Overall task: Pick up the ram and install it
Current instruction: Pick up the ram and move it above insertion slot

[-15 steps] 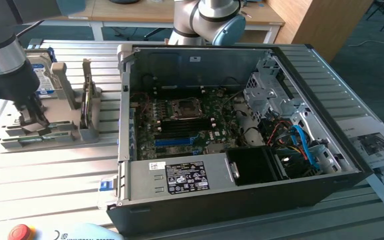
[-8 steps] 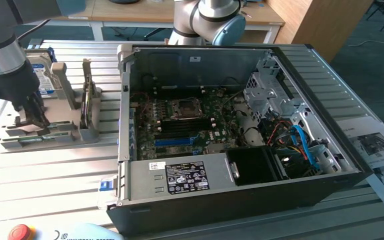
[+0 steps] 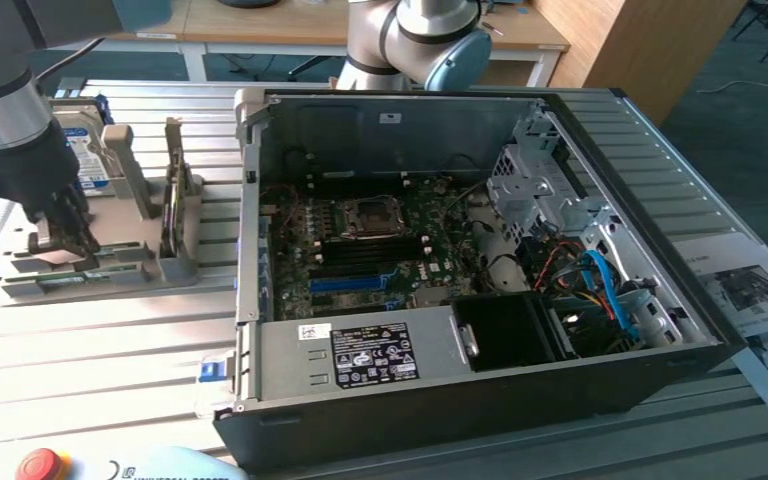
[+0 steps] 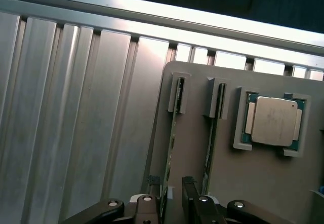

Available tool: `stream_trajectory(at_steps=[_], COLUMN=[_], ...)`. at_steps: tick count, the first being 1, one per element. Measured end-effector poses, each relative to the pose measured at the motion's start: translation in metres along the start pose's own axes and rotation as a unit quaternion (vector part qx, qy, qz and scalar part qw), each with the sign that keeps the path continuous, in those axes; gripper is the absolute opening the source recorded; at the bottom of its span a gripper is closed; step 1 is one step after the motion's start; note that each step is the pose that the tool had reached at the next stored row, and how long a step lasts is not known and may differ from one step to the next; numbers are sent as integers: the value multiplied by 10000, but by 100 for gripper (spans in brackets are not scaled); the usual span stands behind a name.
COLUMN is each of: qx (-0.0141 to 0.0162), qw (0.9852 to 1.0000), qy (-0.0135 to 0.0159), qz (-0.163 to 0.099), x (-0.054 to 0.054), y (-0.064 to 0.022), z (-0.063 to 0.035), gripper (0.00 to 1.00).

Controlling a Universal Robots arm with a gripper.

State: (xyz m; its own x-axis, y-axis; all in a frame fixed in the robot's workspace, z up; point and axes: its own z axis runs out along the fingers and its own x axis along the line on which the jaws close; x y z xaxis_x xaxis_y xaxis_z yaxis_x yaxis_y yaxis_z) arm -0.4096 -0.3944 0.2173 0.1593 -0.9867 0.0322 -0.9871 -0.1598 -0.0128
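Observation:
The ram point(image 4: 173, 133) is a thin green stick standing on edge in a slot of the grey holder plate point(image 4: 195, 148). A second, similar stick point(image 4: 214, 133) stands in the neighbouring slot. My gripper point(image 4: 169, 206) is open and low over the first stick, one finger point(image 4: 151, 210) on each side of its middle, with the stick's edge in the gap. In the exterior view my gripper point(image 3: 64, 238) hangs over the grey holder point(image 3: 117, 262) at the exterior view's left, beside the open computer case point(image 3: 491, 390). The motherboard point(image 3: 371, 240) with its blue slot point(image 3: 351, 283) lies inside the case.
A silver processor chip point(image 4: 274, 120) sits in its own pocket on the plate. A blue-labelled hard drive point(image 3: 85, 150) stands behind the holder. Everything rests on a slatted aluminium table point(image 3: 91, 350). A red stop button point(image 3: 40, 465) and printed sheets point(image 3: 758, 290) lie near the table's edges.

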Motion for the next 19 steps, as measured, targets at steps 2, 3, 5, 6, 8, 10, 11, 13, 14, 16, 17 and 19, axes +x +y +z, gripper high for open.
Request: stream_trajectory(at_steps=[2,3,5,6,8,10,11,13,14,16,17,19], qx=[-5,-7,-10,-12,-13,-13,-13,-12,-11,-12,-13,-13], qw=[9999,9998,9995,9994,9992,9992,9992,9992,9992,9992,9992,9992], qy=[2,3,4,5,5,5,5,5,4,5,5,5], qz=[148,212,315,354,394,394,394,394,394,394,394,395], x=[0,0,0,0,0,0,0,0,-1,-1,-1,-1], y=[0,1,1,1,1,1,1,1,1,1,1,1], z=[0,0,1,1,1,1,1,4,9,18,24,36], gripper=[31,31,31,31,31,31,31,31,31,31,31,31])
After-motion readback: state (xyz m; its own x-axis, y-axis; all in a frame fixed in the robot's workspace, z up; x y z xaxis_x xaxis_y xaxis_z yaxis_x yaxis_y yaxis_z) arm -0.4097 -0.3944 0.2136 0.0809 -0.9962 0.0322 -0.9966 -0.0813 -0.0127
